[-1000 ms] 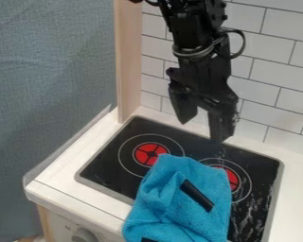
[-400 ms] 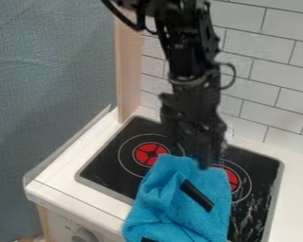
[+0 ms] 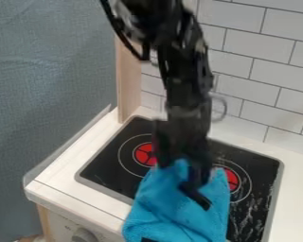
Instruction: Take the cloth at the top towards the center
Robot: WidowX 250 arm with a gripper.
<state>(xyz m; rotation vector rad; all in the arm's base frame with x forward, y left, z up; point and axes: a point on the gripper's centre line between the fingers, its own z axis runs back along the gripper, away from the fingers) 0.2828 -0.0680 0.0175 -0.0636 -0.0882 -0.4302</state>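
The gripper [image 3: 178, 176] hangs down over the upper end of the cloth [image 3: 170, 212], and its arm [image 3: 179, 80] comes from the top edge of the view. The 2 fingers [image 3: 196, 175] stand open, apart from each other, and some blue of the cloth is seen between them. They are blurred, so I cannot tell if they touch the cloth.

The cloth is blue and folded. It lies under the fingers and continues from them down to the bottom edge of the view. Just below the fingertips, a black strip [image 3: 200, 199] lies slanted on it. Farther below the fingers, at the bottom edge, there is 1 more black patch [image 3: 149, 240].

The stove top [image 3: 113, 177] is black, and it spreads to both sides of the fingers. Just to their left is 1 red burner [image 3: 143, 154], with its right part hidden behind the gripper. To their right is 1 other red burner [image 3: 232, 179], beside the cloth edge. Lower right of the fingers, the stove top has whitish marks.

Well apart from the fingers, at lower left, is a knob [image 3: 84, 235]. Behind and above them stands the tiled wall [image 3: 268, 80], and at upper left a wooden post [image 3: 129, 80].
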